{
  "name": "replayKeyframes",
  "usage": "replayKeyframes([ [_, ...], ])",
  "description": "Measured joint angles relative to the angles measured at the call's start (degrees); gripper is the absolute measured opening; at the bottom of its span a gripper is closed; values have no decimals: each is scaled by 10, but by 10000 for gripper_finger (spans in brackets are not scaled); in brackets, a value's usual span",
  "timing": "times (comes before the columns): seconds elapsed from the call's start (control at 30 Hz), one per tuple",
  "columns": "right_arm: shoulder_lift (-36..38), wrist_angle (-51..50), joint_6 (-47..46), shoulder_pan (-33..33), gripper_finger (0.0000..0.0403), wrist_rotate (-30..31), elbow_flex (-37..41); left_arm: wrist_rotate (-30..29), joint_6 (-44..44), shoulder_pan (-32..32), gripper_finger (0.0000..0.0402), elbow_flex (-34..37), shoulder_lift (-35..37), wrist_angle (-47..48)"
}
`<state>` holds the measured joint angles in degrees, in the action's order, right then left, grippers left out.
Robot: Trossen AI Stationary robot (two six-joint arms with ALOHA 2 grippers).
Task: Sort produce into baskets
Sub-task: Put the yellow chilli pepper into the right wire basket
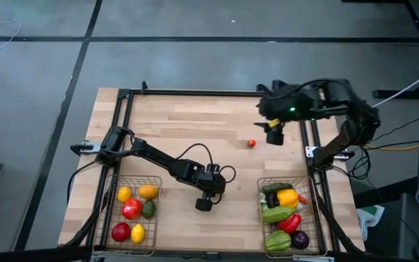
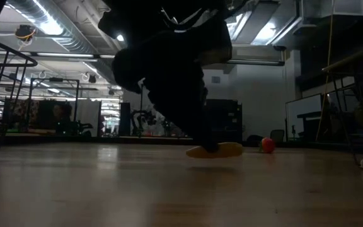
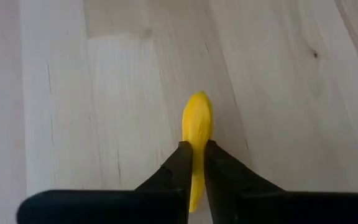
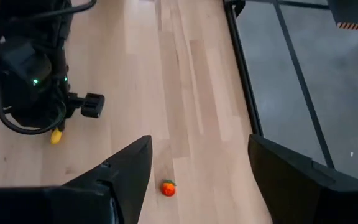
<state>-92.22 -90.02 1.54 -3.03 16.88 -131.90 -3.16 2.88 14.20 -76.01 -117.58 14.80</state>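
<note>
No brand, label or legible writing appeared on any item in the four views.

The left gripper [image 3: 193, 163] stood low over the table [image 1: 188, 127], between the two baskets, with its fingers [image 3: 178, 168] clamped on a yellow banana [image 3: 197, 134]. In the left wrist view the banana's near end showed between the fingers; its far end projected past the tips. In the high view the gripper body covered the banana entirely. In the low view the banana [image 2: 216, 150] hung just above the table under the dark arm, whose upper part was cut off by the frame edge.

The right gripper [image 4: 197, 180] hung above the far right part of the table, its fingers apart and holding nothing. A small red-orange piece [image 1: 252, 143] lay on the bare wood just beside it, apart from both baskets.

The left basket [image 1: 108, 211] held yellow, orange, red and green pieces. The right basket [image 1: 262, 218] held green, yellow, red and purple pieces; several overlapped, so their exact kinds could not be told. The near rims of both baskets were cut off or obscured at the table's front edge. In the low view the room behind was dim and the right basket showed only as thin wire at the frame edge.
</note>
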Motion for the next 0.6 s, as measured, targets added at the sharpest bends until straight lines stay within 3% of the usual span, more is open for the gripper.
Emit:
replayKeyframes([
  [0.3, 55, 0, 3, 0, 264, -10, 0, 0, 34, 0, 42, 0, 0, -23],
  [0.6, 107, 0, -12, 0, 264, -10, 0, 29, 63, 0, 44, 0, 2, -179],
])
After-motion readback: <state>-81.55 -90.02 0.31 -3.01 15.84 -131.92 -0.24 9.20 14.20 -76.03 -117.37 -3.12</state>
